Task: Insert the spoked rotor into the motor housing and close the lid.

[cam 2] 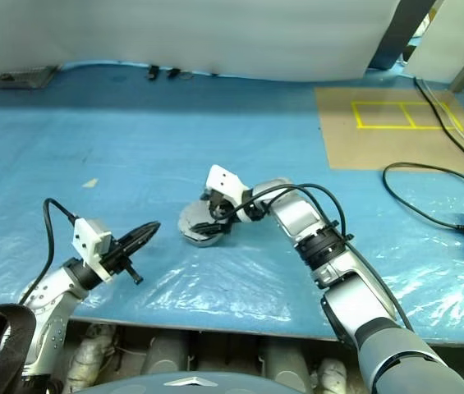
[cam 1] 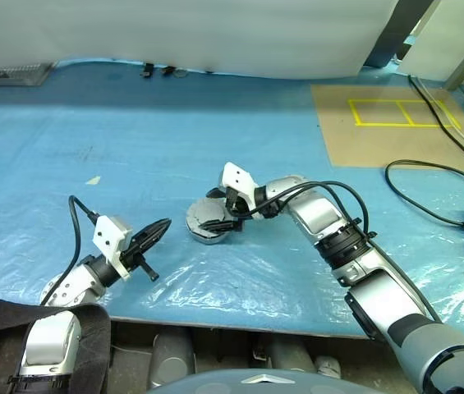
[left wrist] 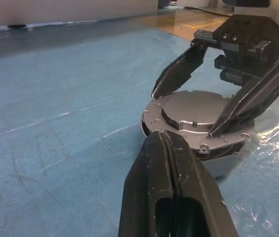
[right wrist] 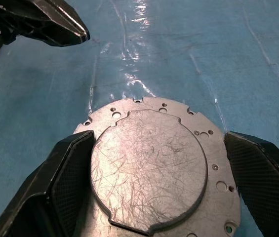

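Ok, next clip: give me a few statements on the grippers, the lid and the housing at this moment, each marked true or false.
1. The right gripper has its fingers spread on either side of the round metal lid. True.
2. The left gripper is open wide. False: its fingers are pressed together, holding nothing.
3. The lid sits on top of the motor housing. True.
4. The left gripper is clamped on the housing. False: it is off to the side of the housing, apart from it, over the blue sheet.
5. The spoked rotor lies on the sheet beside the housing. False: no rotor lies there.
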Available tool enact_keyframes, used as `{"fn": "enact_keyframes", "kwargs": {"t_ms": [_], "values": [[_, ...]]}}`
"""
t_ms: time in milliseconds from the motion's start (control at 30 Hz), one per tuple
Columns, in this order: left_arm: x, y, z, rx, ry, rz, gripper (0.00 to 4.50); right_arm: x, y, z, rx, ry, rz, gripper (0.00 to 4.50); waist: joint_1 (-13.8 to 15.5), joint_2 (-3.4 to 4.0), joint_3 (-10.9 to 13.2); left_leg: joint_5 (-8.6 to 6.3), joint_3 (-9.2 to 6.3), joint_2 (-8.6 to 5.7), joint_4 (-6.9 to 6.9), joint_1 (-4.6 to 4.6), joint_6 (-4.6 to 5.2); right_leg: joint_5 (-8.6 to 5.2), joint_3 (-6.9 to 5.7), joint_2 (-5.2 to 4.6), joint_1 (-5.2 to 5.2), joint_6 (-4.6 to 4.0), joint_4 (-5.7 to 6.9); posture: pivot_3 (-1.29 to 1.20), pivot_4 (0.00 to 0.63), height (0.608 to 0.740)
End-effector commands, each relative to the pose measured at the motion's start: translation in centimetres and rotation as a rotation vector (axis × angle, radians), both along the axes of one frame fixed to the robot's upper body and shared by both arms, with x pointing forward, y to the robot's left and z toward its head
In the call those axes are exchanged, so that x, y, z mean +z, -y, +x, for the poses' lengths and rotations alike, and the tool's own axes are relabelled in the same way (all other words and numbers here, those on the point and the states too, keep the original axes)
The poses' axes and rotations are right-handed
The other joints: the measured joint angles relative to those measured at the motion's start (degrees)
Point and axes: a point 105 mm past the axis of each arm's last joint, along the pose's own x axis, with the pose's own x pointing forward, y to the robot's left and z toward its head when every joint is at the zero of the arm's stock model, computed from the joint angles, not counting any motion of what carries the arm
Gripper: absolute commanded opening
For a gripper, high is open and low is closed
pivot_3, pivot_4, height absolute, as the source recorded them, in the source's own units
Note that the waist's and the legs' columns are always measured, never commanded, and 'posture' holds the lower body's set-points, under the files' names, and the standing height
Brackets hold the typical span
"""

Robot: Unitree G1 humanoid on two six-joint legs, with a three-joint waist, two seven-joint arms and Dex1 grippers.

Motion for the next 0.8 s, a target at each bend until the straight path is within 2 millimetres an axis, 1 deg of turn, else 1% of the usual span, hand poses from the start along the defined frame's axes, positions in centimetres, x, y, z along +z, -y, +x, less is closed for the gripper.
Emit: {"fn": "enact_keyframes", "kwargs": {"t_ms": [33, 67, 167, 300, 467, 600, 733, 800], "values": [[0.8, -0.1, 0.1, -0.001, 0.031, 0.002, 0.0, 0.1, -0.5, -0.7, 0.04, 0.028, 0.0, 3.24, 0.0, 0.0, 0.0, 0.0, 0.0, 0.0, 0.0, 0.01, 0.0, 0.0, 0.0, 0.0, 0.0, 0.0, 0.0, 0.0, 0.15, 0.74], [0.7, -0.1, 0.1, 0.002, 0.03, 0.001, 0.0, 0.1, -0.7, -0.9, 0.053, 0.039, -0.002, 2.98, 0.0, 0.0, 0.0, 0.0, 0.01, 0.0, 0.0, 0.01, 0.0, 0.0, 0.01, 0.0, 0.0, 0.0, 0.01, 0.0, 0.15, 0.74], [0.6, -0.2, 0.0, 0.009, 0.029, 0.0, 0.0, -0.1, -1.0, -1.1, 0.066, 0.059, -0.015, 2.98, -0.1, 0.0, 0.0, 0.0, 0.03, 0.0, 0.01, 0.03, 0.0, 0.0, 0.04, 0.0, 0.0, 0.0, 0.01, 0.0, 0.15, 0.74], [0.6, -0.3, 0.1, 0.015, 0.033, -0.006, 0.0, -0.7, -0.8, -1.0, 0.059, 0.081, -0.043, 2.98, -0.1, -0.01, 0.0, 0.0, 0.03, 0.0, 0.01, 0.07, 0.0, 0.0, 0.05, 0.0, 0.01, 0.0, 0.03, 0.0, 0.15, 0.74], [0.6, -0.8, 0.3, 0.038, 0.039, -0.008, 0.0, 0.2, -1.2, -0.3, 0.009, 0.062, -0.001, 2.98, -0.3, -0.01, 0.0, -0.01, 0.06, 0.0, 0.01, 0.22, 0.02, 0.0, 0.11, 0.01, 0.09, 0.0, 0.07, 0.0, 0.15, 0.74], [0.3, -0.9, 0.2, 0.039, 0.033, -0.006, 0.0, -0.8, -1.0, 0.1, -0.005, 0.071, -0.039, 2.98, -1.0, -0.01, 0.0, -0.01, 0.06, -0.01, 0.01, 0.25, 0.02, 0.0, 0.14, 0.01, 0.11, 0.0, 0.11, 0.0, 0.15, 0.74], [0.2, -0.9, 0.2, 0.041, 0.032, -0.001, 0.0, -2.2, -0.3, 0.2, 0.002, 0.099, -0.098, 2.98, -1.3, -0.01, 0.0, -0.05, 0.06, -0.01, 0.03, 0.34, 0.09, 0.0, 0.16, 0.0, 0.17, 0.0, 0.14, 0.0, 0.15, 0.74], [0.2, -0.9, 0.2, 0.039, 0.031, 0.002, 0.0, -2.5, -0.2, 0.2, 0.001, 0.103, -0.098, 2.98, -1.3, -0.01, 0.0, -0.11, 0.07, -0.02, 0.03, 0.46, 0.19, 0.0, 0.18, 0.0, 0.26, 0.0, 0.16, 0.0, 0.15, 0.74]]}}
